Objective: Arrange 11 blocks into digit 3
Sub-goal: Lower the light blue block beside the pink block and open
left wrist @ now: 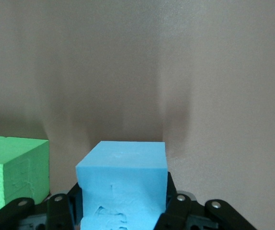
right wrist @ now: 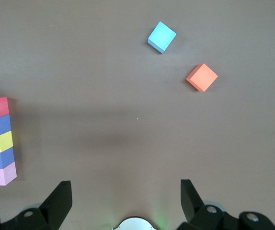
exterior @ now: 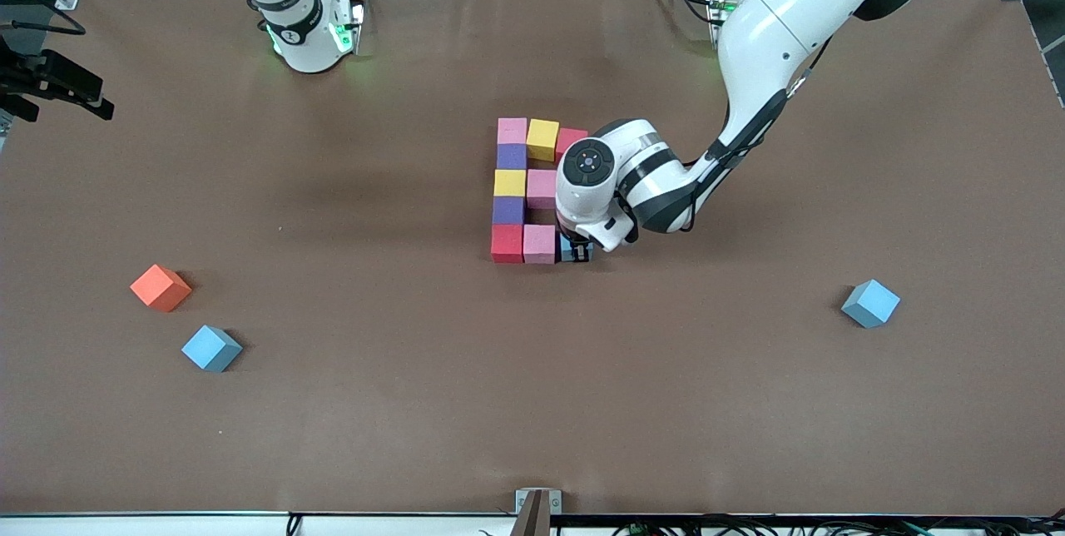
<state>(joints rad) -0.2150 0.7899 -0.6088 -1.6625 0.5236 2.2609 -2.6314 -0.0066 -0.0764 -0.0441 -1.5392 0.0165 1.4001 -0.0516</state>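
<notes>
While the left gripper (exterior: 576,251) clamps a light blue block (left wrist: 122,184) between its fingers, it holds that block down at the table (exterior: 416,403), at the end of the figure's row nearest the front camera, just beside a pink block (exterior: 539,243) that sits next to a red block (exterior: 507,242). The left wrist view shows the fingers pressed against the blue block's two sides, with a green block (left wrist: 14,173) standing close beside it.

The figure (exterior: 532,191) lies around the middle of the table. Its spine of pink, purple, yellow, purple and red runs along the side toward the right arm's end; a yellow block (exterior: 542,139) and a red one follow in the row closest to the robots' edge. The arm hides part of the middle row.

The step in hand looks like seating the last block of the near row. The next move probably calls for opening the fingers and lifting straight up, so the blue block is not dragged away from its pink neighbour.

The right gripper (right wrist: 126,197) waits with its fingers spread wide and holding nothing, high over the table. Three loose blocks lie nearer the front edge: an orange block (exterior: 160,287) and a blue one (exterior: 211,348) toward the right arm's end, another blue one (exterior: 870,303) toward the left arm's end.
</notes>
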